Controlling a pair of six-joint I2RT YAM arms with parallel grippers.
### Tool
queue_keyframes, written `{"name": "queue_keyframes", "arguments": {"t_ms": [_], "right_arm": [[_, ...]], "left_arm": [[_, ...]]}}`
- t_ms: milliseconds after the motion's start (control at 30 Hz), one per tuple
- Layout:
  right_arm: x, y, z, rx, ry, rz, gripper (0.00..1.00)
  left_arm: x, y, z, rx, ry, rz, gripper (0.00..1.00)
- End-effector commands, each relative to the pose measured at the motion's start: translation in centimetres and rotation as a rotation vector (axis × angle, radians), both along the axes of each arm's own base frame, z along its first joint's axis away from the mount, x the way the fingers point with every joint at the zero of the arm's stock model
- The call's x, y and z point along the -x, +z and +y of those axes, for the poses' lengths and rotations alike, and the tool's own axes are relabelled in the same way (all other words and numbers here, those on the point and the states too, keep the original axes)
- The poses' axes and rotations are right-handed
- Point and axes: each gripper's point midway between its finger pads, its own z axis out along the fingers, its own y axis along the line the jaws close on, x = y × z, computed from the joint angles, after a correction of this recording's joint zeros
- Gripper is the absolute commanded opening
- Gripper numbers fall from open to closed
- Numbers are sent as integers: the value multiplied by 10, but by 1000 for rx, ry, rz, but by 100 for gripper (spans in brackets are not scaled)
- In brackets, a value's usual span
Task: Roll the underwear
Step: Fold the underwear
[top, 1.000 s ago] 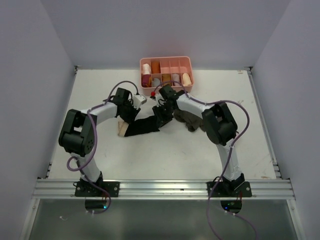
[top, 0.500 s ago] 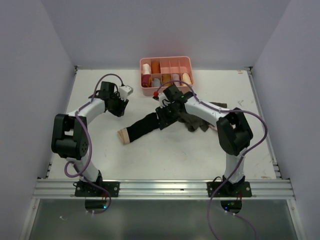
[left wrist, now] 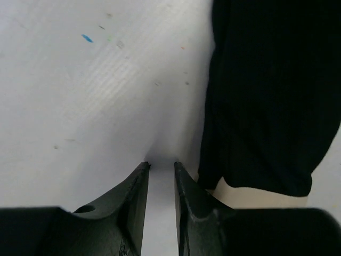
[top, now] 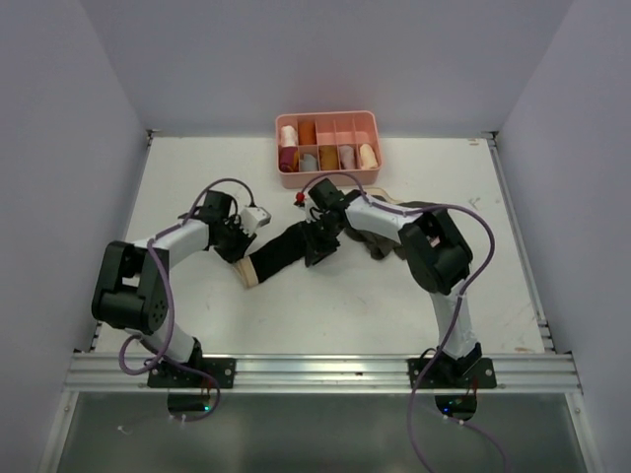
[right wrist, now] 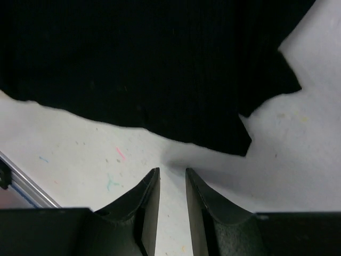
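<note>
Underwear [top: 281, 254] is lying stretched on the table [top: 345, 305]; the left gripper [left wrist: 161, 165] and the right gripper [right wrist: 171, 172] are standing beside it, jaws narrowly parted, holding nothing.

1. The white surface [top: 345, 296] is matte and marked with a few small coloured specks [left wrist: 87, 38].
2. Black underwear [top: 284, 252] lies flat, left of centre. It stretches diagonally, with its beige waistband [top: 244, 273] at the near-left end.
3. A dark olive-brown garment [top: 380, 243] lies bunched just right of the underwear.
4. A pink tray [top: 328, 115] stands by the far edge, with rolled cloths [top: 288, 136] in its compartments.
</note>
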Motion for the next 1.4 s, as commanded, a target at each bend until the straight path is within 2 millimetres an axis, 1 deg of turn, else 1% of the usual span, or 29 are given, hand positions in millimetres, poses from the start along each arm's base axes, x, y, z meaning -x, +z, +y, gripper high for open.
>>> {"name": "queue_keyframes", "arguments": {"t_ms": [0, 33, 67, 133, 167, 300, 367, 433, 467, 567, 600, 667, 700, 733, 800, 833, 867, 900, 933, 967, 1000, 1033, 1067, 1133, 1167, 1200, 1233, 1267, 1367], "right_arm": [[-31, -14, 8, 19, -52, -58, 31], [-37, -18, 10, 15, -66, -58, 31], [-50, -13, 13, 2, -82, -79, 31], [-61, -16, 14, -3, -101, -77, 31], [-74, -9, 16, -20, -119, -99, 31], [-103, 3, 13, -34, -156, -155, 31], [-118, 5, 12, -43, -168, -175, 31], [-127, 10, 12, -49, -175, -186, 31], [-129, 9, 9, -43, -177, -188, 31], [-134, 17, 2, -36, -169, -211, 31], [-133, 33, 2, -62, -163, -224, 31], [-130, 51, -2, -101, -143, -239, 30], [-127, 77, 6, -172, -115, -263, 30], [-123, 87, 8, -202, -106, -266, 31], [-108, 111, 25, -311, -66, -226, 32], [-102, 122, 32, -344, -79, -205, 32], [-92, 127, 43, -363, -57, -190, 33], [-86, 131, 50, -379, -42, -184, 33], [-77, 133, 58, -392, -34, -166, 35], [-66, 132, 69, -410, -13, -145, 36], [-64, 133, 76, -432, -7, -144, 37], [-57, 120, 82, -423, -11, -107, 38], [-54, 114, 85, -421, -12, -91, 38], [-51, 100, 90, -411, -23, -45, 37], [-50, 86, 91, -400, -29, -15, 37], [-51, 81, 91, -397, -33, -9, 37], [-50, 73, 91, -390, -41, 6, 37], [-49, 62, 91, -375, -45, 22, 37], [-50, 47, 91, -355, -47, 37, 37]], "left_arm": [[47, -15, -8, 33, -89, 100, 28], [54, -15, -11, 54, -98, 117, 28], [60, -16, -17, 84, -113, 135, 27], [67, -16, -25, 122, -145, 134, 27], [67, -15, -29, 126, -156, 127, 27], [66, -8, -51, 205, -204, 144, 28], [63, -9, -61, 235, -223, 169, 30], [63, -13, -71, 244, -250, 194, 30], [62, -13, -74, 253, -262, 193, 31], [48, -14, -76, 235, -219, 171, 30], [39, -10, -70, 232, -183, 158, 28], [30, 10, -63, 294, -158, 113, 27], [17, 27, -48, 367, -129, 61, 28], [15, 50, -41, 404, -141, 1, 31], [9, 77, -30, 449, -196, -91, 31], [16, 89, -32, 467, -219, -99, 32], [19, 96, -36, 485, -260, -113, 33], [21, 106, -44, 528, -284, -120, 34], [23, 110, -47, 539, -295, -125, 34], [26, 111, -54, 540, -336, -126, 35], [30, 112, -60, 554, -362, -120, 34], [28, 111, -64, 552, -372, -131, 35], [31, 109, -73, 562, -378, -121, 35], [34, 103, -80, 586, -399, -107, 35], [38, 100, -88, 590, -416, -92, 35], [42, 94, -91, 596, -414, -73, 35], [40, 91, -96, 598, -422, -85, 35], [43, 88, -103, 607, -432, -70, 35], [51, 79, -114, 628, -464, -31, 35]]}}
